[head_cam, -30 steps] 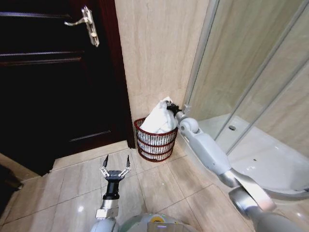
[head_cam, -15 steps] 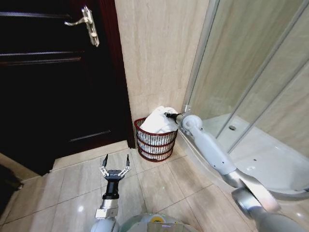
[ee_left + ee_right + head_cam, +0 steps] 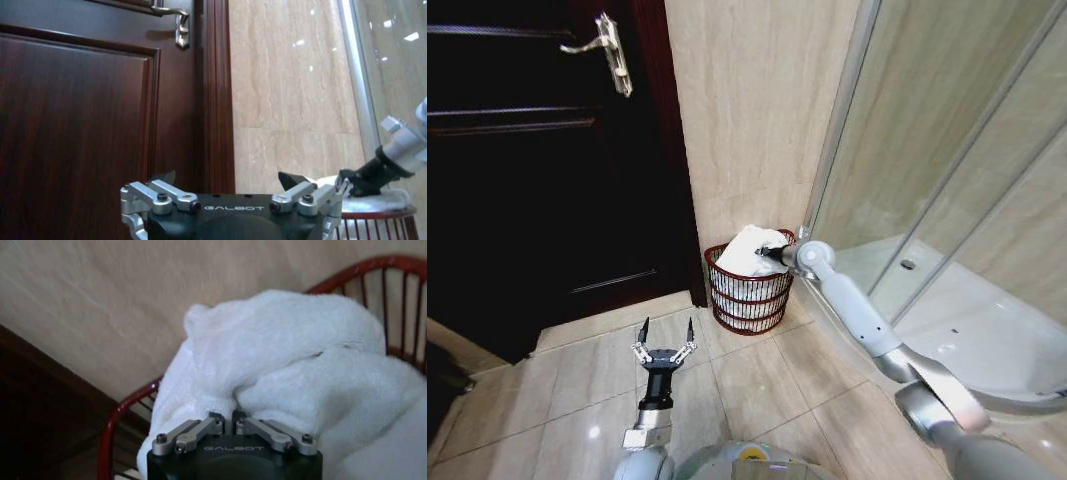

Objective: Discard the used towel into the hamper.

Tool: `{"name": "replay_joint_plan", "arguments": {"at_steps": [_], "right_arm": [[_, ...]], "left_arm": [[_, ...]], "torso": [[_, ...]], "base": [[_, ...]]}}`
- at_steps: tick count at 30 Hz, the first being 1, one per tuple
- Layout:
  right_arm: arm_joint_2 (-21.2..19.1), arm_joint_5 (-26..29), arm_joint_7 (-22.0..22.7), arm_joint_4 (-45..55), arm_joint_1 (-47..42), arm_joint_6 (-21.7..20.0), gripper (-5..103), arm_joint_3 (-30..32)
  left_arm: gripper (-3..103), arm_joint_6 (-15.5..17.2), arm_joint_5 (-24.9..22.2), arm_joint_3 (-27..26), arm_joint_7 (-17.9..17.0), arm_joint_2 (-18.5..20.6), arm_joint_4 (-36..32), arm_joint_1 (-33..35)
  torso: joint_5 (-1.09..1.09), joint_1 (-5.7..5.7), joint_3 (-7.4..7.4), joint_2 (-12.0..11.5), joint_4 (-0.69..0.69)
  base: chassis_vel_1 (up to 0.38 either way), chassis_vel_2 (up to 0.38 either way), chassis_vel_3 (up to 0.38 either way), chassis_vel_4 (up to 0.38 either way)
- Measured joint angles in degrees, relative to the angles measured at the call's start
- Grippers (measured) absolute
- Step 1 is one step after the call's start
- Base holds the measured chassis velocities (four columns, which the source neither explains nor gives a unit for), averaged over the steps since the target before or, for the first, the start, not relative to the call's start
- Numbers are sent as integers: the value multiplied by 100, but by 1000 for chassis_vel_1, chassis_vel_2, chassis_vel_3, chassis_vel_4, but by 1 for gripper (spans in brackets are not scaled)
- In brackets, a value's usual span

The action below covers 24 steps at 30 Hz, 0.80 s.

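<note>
My right gripper (image 3: 225, 416): clenched on white towel (image 3: 749, 250), at hamper (image 3: 749, 292) rim. My left gripper (image 3: 665, 338): released, idle above floor tiles (image 3: 757, 385).

A glossy beige tiled floor (image 3: 757, 385) carries a small round dark red wire-mesh hamper (image 3: 749, 296), which stands at the floor's far edge against the marble-look wall, just beside the dark wooden door's frame on one side and the raised white shower tray (image 3: 987, 335) on the other. A white towel (image 3: 749, 252) is heaped inside the hamper, mounded above its rim. The tiles nearer the robot lie bare.
</note>
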Motion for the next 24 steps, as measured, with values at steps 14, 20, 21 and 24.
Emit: {"name": "replay_joint_plan", "arguments": {"at_steps": [14, 20, 21, 24], "right_arm": [[-71, -1616, -700, 421, -234, 420, 18, 59], [-626, -2771, -1190, 1645, -826, 1295, 38, 37], [-719, -2963, -1278, 1859, -950, 1470, 44, 73], [-848, -3168, -1342, 2171, -1137, 1645, 55, 154]], "left_arm": [[100, 9, -165, -155, 122, -2, 59, -71], [100, 162, -244, -144, 135, -3, 85, -185], [100, 202, -239, -136, 139, -1, 96, -212], [100, 309, -224, -109, 145, 0, 94, -224]], "torso": [[0, 0, 2, 1, 1], [2, 0, 2, 1, 0], [2, 0, 2, 1, -1], [2, 0, 2, 2, -1]], "base": [[0, 0, 0, 0], [0, 0, 0, 0], [0, 0, 0, 0], [0, 0, 0, 0]]}}
